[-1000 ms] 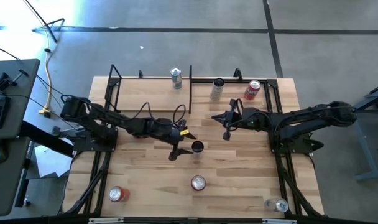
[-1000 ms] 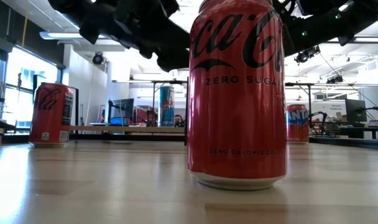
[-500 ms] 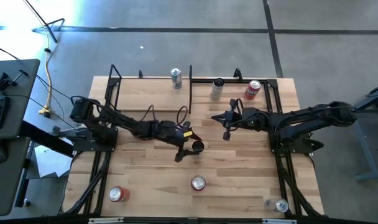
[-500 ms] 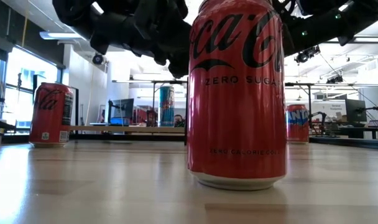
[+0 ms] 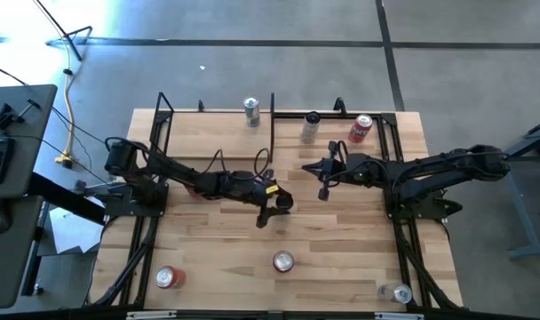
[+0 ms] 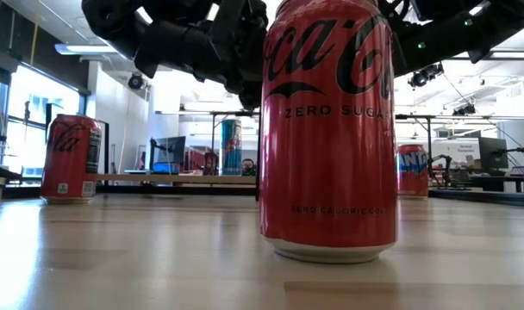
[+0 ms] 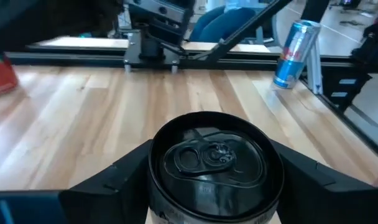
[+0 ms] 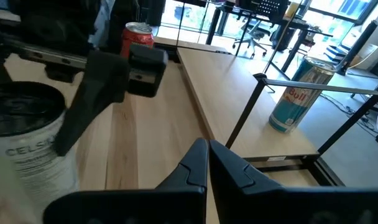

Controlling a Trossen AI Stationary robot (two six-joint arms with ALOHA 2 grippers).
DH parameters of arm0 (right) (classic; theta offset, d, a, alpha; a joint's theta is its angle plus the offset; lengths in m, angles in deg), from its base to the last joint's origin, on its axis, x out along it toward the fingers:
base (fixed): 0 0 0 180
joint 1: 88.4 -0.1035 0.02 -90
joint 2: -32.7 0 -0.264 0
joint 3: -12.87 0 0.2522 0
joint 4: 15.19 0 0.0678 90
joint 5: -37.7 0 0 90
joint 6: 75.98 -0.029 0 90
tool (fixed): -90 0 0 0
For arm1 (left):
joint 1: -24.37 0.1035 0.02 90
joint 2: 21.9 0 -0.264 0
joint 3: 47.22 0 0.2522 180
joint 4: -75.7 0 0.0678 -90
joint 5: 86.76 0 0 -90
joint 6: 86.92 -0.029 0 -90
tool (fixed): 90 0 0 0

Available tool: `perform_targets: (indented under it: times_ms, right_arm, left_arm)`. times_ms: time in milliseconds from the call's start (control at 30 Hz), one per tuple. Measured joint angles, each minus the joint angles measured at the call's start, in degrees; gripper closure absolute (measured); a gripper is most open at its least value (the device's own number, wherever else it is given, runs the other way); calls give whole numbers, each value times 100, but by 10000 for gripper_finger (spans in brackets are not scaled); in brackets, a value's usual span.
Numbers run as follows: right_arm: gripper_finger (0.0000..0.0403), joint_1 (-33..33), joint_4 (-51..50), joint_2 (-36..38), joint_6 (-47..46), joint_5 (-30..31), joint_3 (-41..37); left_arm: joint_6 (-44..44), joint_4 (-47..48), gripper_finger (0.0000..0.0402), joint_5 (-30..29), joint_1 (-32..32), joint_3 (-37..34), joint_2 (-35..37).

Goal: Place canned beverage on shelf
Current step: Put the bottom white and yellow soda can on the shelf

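A black can (image 5: 285, 204) stands upright on the tabletop near the middle; its top shows in the left wrist view (image 7: 209, 158). My left gripper (image 5: 277, 208) is closed on the can from the table's left, one finger (image 7: 124, 174) on each side of it. My right gripper (image 5: 323, 184) is shut and empty, above the table right of the middle. The shelf (image 5: 212, 133), a pale board with black rod frames, stands at the far left with a blue-and-silver can (image 5: 251, 111) upright on it. My left gripper's fingers (image 7: 295, 174) come level from the table's left and stand against the two sides of the black can's wall (image 7: 158, 186), just below its rim. They touch it. The can stands upright on the table.
A pale can (image 5: 311, 127) and a red can (image 5: 361, 127) stand at the far right. Red cans stand near the front (image 5: 282, 260) and front left (image 5: 168, 277), and a clear can (image 5: 396, 292) at the front right. The front red can (image 6: 328, 129) fills the low view.
My left gripper has gone toward the table's right edge, up to the black can, and its fingers now stand on either side of it. The can stands where it was.
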Motion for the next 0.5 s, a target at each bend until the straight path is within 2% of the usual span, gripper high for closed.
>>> perform_targets:
  times_ms: [100,233,500]
  right_arm:
    - [403,0,-29,0,5,0,0]
    - [403,0,-72,-2,-13,3,0]
    - [403,0,-102,-15,5,3,2]
  left_arm:
    - [-274,355,163,266,128,0,165]
    - [-743,1343,163,593,391,-3,748]
    - [-1487,3891,163,696,1393,7,2804]
